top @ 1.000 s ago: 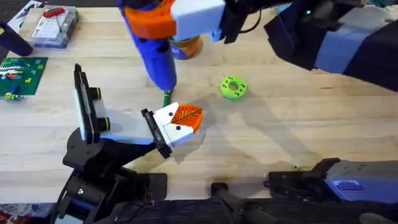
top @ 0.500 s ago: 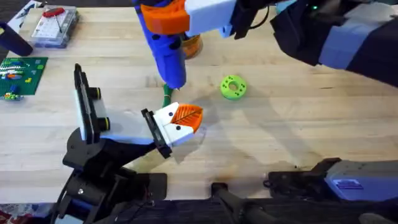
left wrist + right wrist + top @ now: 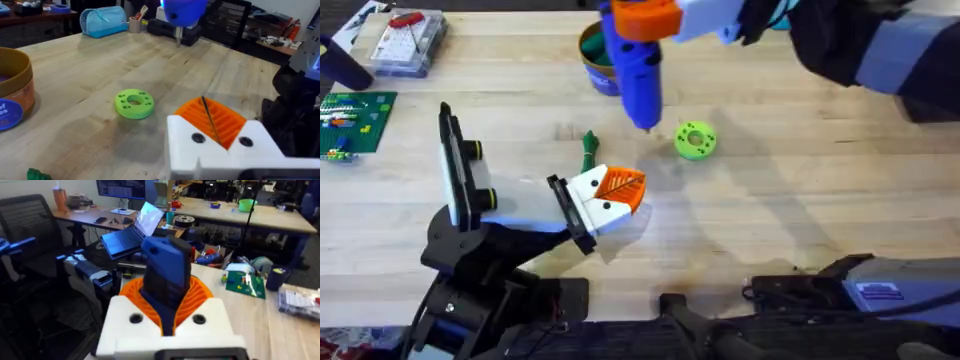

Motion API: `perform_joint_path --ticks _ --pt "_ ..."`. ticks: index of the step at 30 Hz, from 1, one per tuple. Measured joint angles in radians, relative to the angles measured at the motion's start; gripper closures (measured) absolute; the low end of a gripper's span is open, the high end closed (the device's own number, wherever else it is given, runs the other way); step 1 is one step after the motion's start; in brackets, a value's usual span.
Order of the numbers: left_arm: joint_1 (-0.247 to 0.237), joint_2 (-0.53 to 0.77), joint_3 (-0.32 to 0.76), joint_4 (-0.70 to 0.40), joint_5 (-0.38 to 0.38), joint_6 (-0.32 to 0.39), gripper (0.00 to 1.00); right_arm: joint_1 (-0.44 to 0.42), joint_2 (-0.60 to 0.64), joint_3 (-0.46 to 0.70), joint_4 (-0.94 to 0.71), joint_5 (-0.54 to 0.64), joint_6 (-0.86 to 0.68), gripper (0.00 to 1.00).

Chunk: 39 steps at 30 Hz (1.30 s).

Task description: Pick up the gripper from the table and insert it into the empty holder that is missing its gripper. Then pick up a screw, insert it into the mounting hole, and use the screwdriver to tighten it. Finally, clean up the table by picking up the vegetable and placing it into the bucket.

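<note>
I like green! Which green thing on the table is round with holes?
The light-green round disc with little holes, right of the orange-and-white gripper. The slender green toy vegetable is long and stalky instead.

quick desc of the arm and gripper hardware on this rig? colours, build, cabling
Both grippers are white blocky bodies with orange ribbed pads on the fingers: left gripper, right gripper. Two dark round holes mark each white face in the wrist views. The left arm has black links and a black base with a white section toward the wrist. The right arm is black with blue-grey panels and a black cable near the wrist.
</note>
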Motion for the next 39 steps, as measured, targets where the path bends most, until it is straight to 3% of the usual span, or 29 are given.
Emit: perform_joint_path --ticks 6,20,26,32,39 --pt "0.000 0.000 0.000 0.000 0.000 0.000 0.982 -0.057 0.000 0.000 0.001 -0.031 0.054 0.933" --pt "0.000 0.000 0.000 0.000 0.000 0.000 0.982 -0.045 0.000 0.000 -0.024 -0.038 0.133 0.933" --pt "0.000 0.000 0.000 0.000 0.000 0.000 0.982 -0.120 0.000 0.042 -0.091 -0.046 0.156 0.932" --pt "0.000 0.000 0.000 0.000 0.000 0.000 0.982 -0.172 -0.003 0.139 -0.478 0.189 0.047 0.932" --pt "0.000 0.000 0.000 0.000 0.000 0.000 0.982 -0.084 -0.003 0.236 -1.118 0.666 -0.380 0.934"
